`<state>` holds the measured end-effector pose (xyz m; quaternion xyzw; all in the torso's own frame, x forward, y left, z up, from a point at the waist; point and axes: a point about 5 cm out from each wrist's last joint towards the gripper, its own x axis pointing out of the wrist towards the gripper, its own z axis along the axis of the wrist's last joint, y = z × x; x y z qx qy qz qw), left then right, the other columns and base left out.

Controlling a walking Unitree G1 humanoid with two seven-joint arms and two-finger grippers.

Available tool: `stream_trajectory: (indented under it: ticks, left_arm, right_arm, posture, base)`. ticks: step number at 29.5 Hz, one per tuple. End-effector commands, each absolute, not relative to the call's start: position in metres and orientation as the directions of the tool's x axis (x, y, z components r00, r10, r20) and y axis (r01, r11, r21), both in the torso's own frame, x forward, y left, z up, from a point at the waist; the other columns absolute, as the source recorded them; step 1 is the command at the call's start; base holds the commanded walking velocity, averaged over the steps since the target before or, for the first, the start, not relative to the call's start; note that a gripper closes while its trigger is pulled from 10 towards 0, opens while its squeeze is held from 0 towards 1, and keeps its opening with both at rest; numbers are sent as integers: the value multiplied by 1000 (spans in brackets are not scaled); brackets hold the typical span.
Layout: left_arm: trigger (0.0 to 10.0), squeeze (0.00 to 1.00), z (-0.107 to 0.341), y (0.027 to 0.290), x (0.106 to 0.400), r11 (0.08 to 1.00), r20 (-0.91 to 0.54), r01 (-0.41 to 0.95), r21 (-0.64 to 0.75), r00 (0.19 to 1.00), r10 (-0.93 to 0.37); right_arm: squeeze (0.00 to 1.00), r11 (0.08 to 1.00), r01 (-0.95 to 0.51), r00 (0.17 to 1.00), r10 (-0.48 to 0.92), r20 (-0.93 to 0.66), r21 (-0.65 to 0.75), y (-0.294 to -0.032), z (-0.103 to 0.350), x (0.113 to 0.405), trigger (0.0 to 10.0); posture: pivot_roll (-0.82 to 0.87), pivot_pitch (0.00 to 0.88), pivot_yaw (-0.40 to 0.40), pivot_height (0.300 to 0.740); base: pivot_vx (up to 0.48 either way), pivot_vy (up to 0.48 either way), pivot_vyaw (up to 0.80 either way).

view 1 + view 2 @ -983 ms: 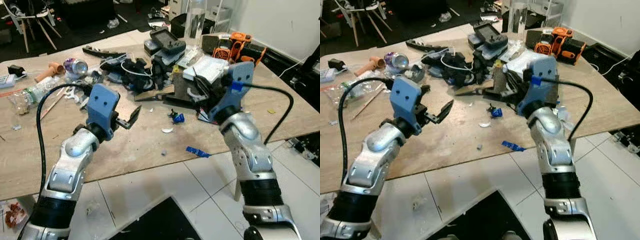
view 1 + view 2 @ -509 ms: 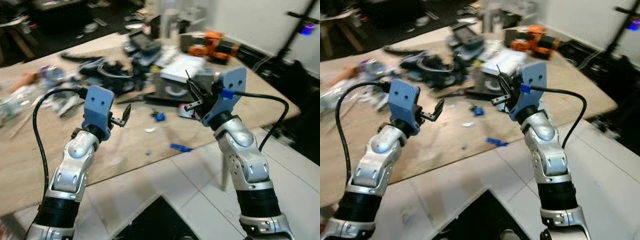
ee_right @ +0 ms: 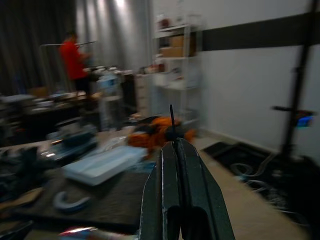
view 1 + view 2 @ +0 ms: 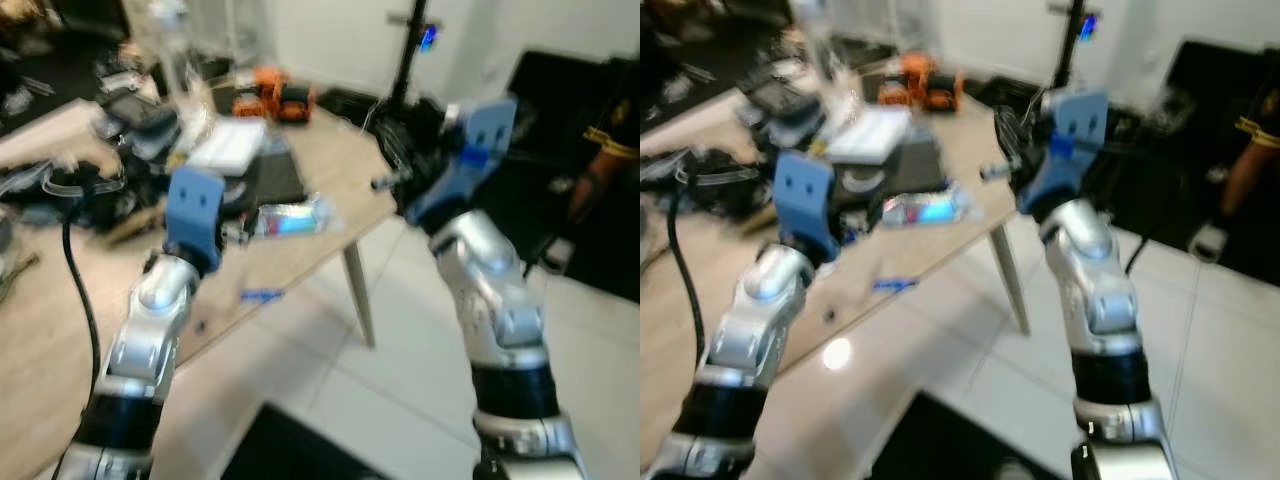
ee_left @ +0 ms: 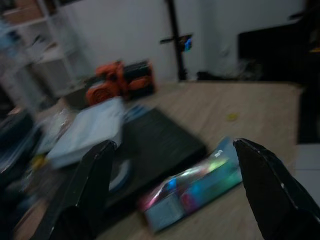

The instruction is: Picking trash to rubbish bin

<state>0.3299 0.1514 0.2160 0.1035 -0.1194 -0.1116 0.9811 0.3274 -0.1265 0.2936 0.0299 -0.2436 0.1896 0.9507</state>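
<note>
Both eye views are blurred. My right gripper (image 3: 176,150) is pinched together on a thin black sliver (image 3: 171,119), some kind of scrap I can't identify; it sticks straight out past the fingertips, long axis in line with the fingers, pointing away from the wrist. In the left eye view that gripper (image 4: 385,182) hangs in the air off the right edge of the wooden table (image 4: 330,160), above white floor tiles (image 4: 400,340).

My left gripper (image 5: 172,185) has its fingers (image 5: 92,185) spread wide apart with nothing between them, held over the table. Just beyond it lies a shiny blue-silver wrapper (image 5: 192,187), long axis running near-left to far-right, beside a black slab (image 5: 150,145) and a white flat box (image 4: 225,148). An orange tool (image 4: 275,98) sits at the far edge.

Versus a second ago: the camera has swung right, so the table clutter sits further left and the table leg (image 4: 357,295) and dark right side come in. The right gripper is higher and off the table.
</note>
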Motion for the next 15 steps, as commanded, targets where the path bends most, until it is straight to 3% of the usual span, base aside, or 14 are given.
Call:
stream_trajectory:
  ticks: [1,15]
  left_arm:
    - [10000,0,215,152,329,953,209,183,241,949,-235]
    - [10000,0,209,152,326,950,187,190,249,953,-240]
  right_arm:
    - [0,919,-394,811,358,462,-20,-123,292,327,10000]
    - [0,933,-360,885,338,321,9,-123,244,326,10000]
  posture:
    - [16,136,29,740]
    - [17,140,28,740]
  base:
    - [0,0,-800]
    - [0,0,-800]
